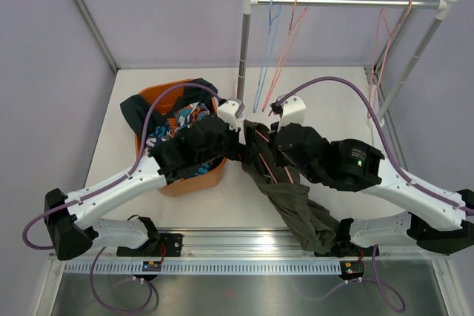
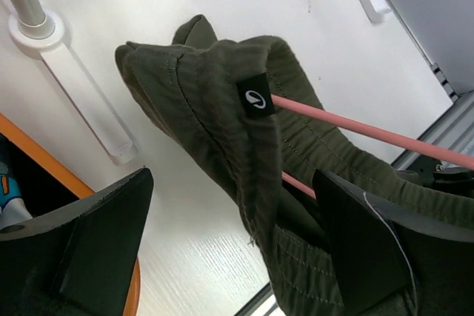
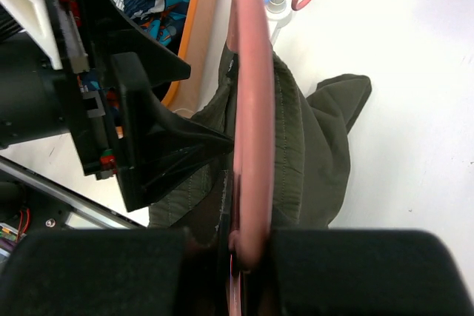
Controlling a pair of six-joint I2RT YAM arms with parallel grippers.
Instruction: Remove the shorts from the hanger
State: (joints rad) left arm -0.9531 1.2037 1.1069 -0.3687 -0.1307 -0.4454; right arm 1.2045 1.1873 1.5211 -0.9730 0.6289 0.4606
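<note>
Right pincer (image 3: 244, 257) clamps the pink plastic hanger (image 3: 252, 109), I judge to steady it. Left pincer (image 2: 233, 209) stands wide, olive green fabric shorts (image 2: 200, 86) between its fingers, ungripped.

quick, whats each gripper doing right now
left gripper: open, olive shorts between its jaws
right gripper: closed on the pink hanger

Olive shorts (image 2: 200, 101) hide part of pink hanger (image 2: 355, 125)
</note>
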